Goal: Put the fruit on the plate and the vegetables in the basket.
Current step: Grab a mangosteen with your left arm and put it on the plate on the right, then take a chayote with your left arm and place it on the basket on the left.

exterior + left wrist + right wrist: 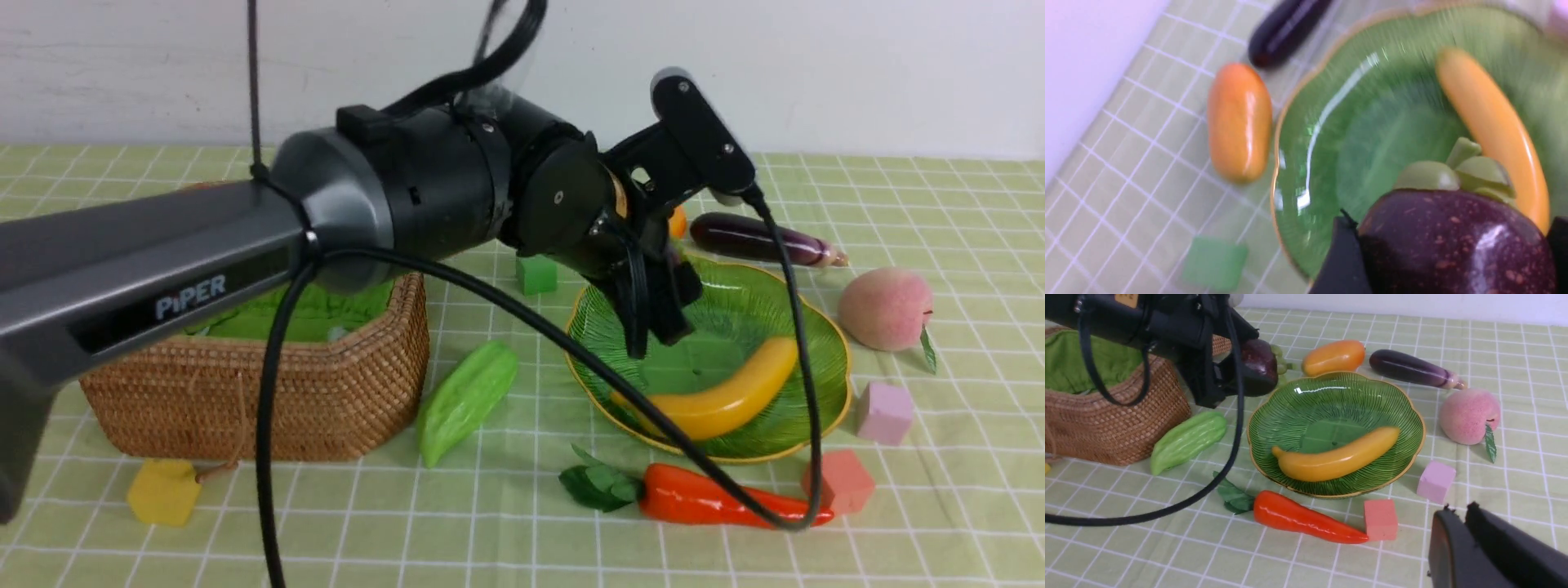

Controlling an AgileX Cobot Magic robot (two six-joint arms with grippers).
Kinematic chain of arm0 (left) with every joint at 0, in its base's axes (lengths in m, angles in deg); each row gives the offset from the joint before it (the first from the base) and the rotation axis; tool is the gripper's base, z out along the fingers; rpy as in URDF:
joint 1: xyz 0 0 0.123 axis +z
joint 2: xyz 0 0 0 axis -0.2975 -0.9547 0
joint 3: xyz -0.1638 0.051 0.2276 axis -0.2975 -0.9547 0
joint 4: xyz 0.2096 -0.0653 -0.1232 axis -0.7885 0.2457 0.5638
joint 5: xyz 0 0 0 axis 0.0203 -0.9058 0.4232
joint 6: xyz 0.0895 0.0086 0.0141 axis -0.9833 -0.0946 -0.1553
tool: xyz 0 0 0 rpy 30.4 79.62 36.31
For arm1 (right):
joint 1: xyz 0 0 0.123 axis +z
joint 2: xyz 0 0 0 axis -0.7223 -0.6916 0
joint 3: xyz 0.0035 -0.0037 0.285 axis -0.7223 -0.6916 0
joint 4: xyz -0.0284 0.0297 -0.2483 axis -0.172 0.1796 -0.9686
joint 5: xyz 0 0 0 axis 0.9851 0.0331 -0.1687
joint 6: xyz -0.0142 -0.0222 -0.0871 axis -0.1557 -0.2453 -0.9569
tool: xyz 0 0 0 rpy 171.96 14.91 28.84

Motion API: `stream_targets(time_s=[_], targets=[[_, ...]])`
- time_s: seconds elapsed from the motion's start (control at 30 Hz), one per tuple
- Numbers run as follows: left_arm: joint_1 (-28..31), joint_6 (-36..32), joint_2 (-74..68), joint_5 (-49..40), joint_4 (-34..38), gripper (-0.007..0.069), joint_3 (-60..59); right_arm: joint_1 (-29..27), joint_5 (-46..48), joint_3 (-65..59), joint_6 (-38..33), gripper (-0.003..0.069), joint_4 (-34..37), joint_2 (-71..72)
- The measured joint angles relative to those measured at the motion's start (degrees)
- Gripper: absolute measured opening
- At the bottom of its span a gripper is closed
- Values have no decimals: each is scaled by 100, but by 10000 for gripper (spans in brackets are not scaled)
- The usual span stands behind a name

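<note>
I'm calling 12 o'clock the far wall. The left gripper point(657, 325) is clamped on the mangosteen point(1453, 241), up over the 10 o'clock edge of the plate point(834, 347). The banana point(722, 396) lies in the dish.

Around the plate:
- mango point(1334, 356) at 11
- eggplant point(759, 238) at 1
- peach point(886, 309) at 2
- pink cube point(883, 412) at 4
- carrot point(710, 498) at 6
- gourd point(467, 398) at 9, by the basket point(326, 392)

The arm's cable point(531, 327) droops across the plate and carrot. The right gripper point(1457, 509) has its fingers together and holds nothing.
</note>
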Motion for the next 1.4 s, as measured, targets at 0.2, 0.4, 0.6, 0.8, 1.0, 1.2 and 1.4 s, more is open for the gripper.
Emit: stream_targets(time_s=[0.2, 0.4, 0.6, 0.8, 1.0, 1.2, 1.4], targets=[[0, 299, -639, 672, -22, 559, -3, 0, 34, 0, 0, 53, -14, 0], [0, 321, -1007, 744, -139, 568, -7, 0, 229, 0, -34, 53, 204, 0], [-23, 326, -956, 763, -219, 667, -7, 0, 409, 0, -50, 53, 241, 0], [-23, 326, -714, 774, -249, 661, -10, 0, 447, 0, -100, 53, 252, 0], [-28, 355, -176, -533, 44, 578, -10, 0, 471, 0, -258, 53, 263, 0], [-28, 1774, 551, -2298, 265, 361, -10, 0, 534, 0, -352, 53, 292, 0], [-28, 2788, 572, -3284, -271, 134, -5, 0, 529, 0, -416, 53, 292, 0]])
